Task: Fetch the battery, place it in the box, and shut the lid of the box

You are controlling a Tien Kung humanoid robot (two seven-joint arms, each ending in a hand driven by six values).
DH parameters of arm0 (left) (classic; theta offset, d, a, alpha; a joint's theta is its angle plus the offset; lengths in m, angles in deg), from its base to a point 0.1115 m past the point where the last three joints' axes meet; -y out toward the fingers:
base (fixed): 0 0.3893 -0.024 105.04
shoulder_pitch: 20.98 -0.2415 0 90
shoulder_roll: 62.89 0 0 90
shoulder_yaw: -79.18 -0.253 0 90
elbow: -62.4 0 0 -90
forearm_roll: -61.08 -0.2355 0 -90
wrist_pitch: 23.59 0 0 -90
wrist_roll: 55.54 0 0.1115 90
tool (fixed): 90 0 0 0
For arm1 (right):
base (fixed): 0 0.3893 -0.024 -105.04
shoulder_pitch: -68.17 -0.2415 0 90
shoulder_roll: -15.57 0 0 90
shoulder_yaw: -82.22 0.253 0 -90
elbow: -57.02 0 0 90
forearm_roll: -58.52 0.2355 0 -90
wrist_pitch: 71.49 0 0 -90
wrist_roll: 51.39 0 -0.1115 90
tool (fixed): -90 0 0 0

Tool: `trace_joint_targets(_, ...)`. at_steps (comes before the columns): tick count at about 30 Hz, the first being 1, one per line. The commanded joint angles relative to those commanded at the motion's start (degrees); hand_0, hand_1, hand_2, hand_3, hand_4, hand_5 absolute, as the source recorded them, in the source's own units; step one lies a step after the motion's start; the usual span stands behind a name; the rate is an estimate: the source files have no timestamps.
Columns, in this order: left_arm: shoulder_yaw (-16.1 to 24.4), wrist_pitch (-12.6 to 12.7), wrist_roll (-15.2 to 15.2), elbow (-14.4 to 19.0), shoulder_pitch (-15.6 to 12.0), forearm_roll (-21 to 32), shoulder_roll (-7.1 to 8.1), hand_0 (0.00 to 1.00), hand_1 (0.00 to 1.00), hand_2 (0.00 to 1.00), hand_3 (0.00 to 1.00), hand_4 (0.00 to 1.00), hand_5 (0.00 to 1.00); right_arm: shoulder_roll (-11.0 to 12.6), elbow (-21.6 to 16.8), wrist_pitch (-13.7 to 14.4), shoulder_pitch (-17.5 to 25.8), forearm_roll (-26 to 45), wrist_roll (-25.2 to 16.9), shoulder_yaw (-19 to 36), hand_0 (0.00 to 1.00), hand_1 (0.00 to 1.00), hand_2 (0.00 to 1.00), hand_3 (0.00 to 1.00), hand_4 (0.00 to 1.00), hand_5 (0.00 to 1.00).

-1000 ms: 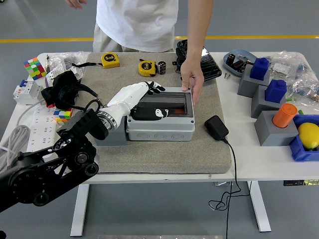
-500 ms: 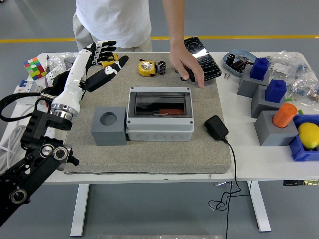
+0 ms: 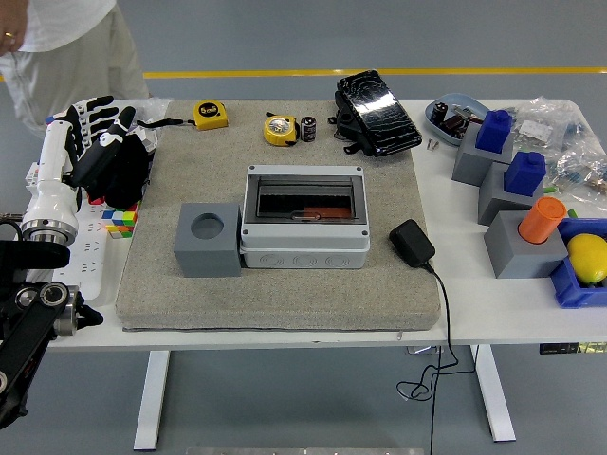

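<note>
The grey box (image 3: 303, 245) sits in the middle of the grey mat (image 3: 285, 294). Its dark see-through lid (image 3: 303, 197) lies flat and closed, with something red showing under it. A small black battery (image 3: 308, 129) stands at the back of the mat next to a yellow tape measure (image 3: 280, 129). My left hand (image 3: 100, 121) is raised at the far left edge, off the mat and well away from the box, with fingers spread and empty. My right hand is out of view.
A grey block with a round hole (image 3: 206, 239) touches the box's left side. A black adapter (image 3: 412, 243) with a cable lies to the right. A black pouch (image 3: 377, 112) lies at the back. Blue and grey blocks (image 3: 493, 152) stand at the right. A person (image 3: 57, 38) stands at the top left.
My left hand has swung off the box to the far left edge. The person's hand has left the box, and the person has moved to the top left.
</note>
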Motion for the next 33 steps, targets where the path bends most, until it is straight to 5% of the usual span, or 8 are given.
trace_joint_targets(23,0.80,-0.87,0.59,2.56,0.41,-2.69,-0.78,0.706,0.722,0.711,0.739,0.899,0.595,0.07,0.10,0.09,-0.39,0.17,0.10,-0.13,0.623,0.642,0.654,0.591,0.998,0.570)
trace_joint_targets(33,-0.01,-1.21,0.63,2.50,1.91,-2.13,0.12,0.707,0.724,0.710,0.741,0.899,0.594,0.04,0.28,0.13,-2.69,0.92,0.20,-2.05,0.635,0.645,0.651,0.586,0.997,0.567)
